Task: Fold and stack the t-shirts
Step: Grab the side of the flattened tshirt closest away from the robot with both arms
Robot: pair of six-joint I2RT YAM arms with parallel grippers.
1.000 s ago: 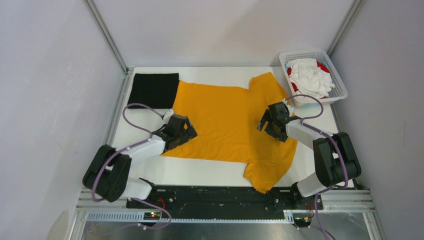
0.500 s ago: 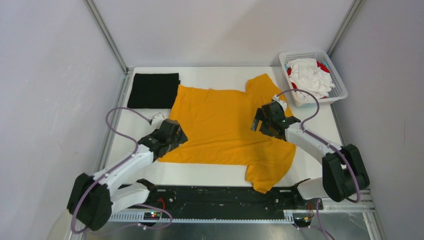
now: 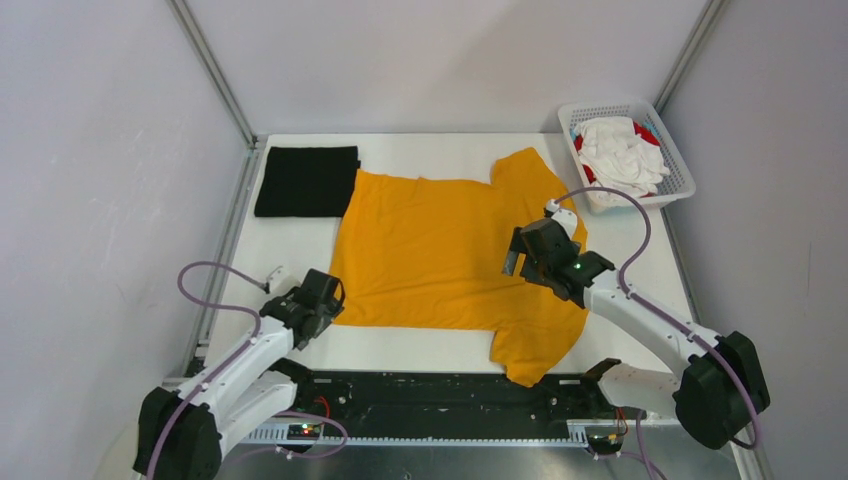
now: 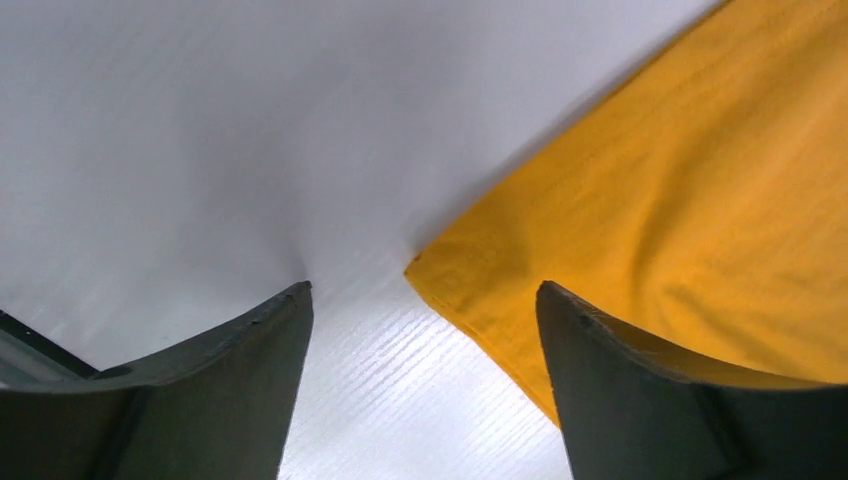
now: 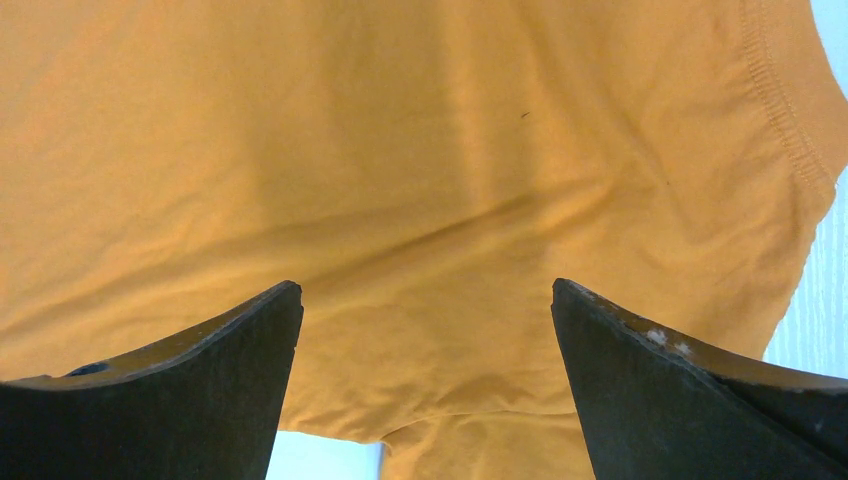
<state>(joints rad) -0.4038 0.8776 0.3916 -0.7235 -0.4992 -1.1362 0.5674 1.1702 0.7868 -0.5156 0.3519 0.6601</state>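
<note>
Top external view: the mustard-orange t-shirt (image 3: 440,250) lies spread flat mid-table, collar end towards the white mesh basket (image 3: 610,104), which holds the white t-shirts (image 3: 620,155) and a glimpse of a red t-shirt (image 3: 648,132). A folded black t-shirt (image 3: 306,180) sits just beside the orange shirt's far hem corner. Over the last second my left gripper (image 3: 316,300) has pulled back from above the shirt's near hem to a spot just off its near hem corner. The right gripper (image 3: 522,262) has drifted only a little and hangs over the shirt by the near sleeve. The shirt itself has slid slightly away from the black one.

Left wrist view: the left gripper (image 4: 422,330) is spread wide with nothing held. The orange shirt's (image 4: 680,200) hem corner sits between the two fingers, flat on the white table (image 4: 200,150).

Right wrist view: the right gripper (image 5: 425,300) is also spread wide and empty, with the orange shirt (image 5: 400,150) filling the view below it, lightly creased.

I read this as spreading finished and folding about to start. The left side is lined up for a corner pinch, while the right is over mid-cloth, not yet at an edge.
</note>
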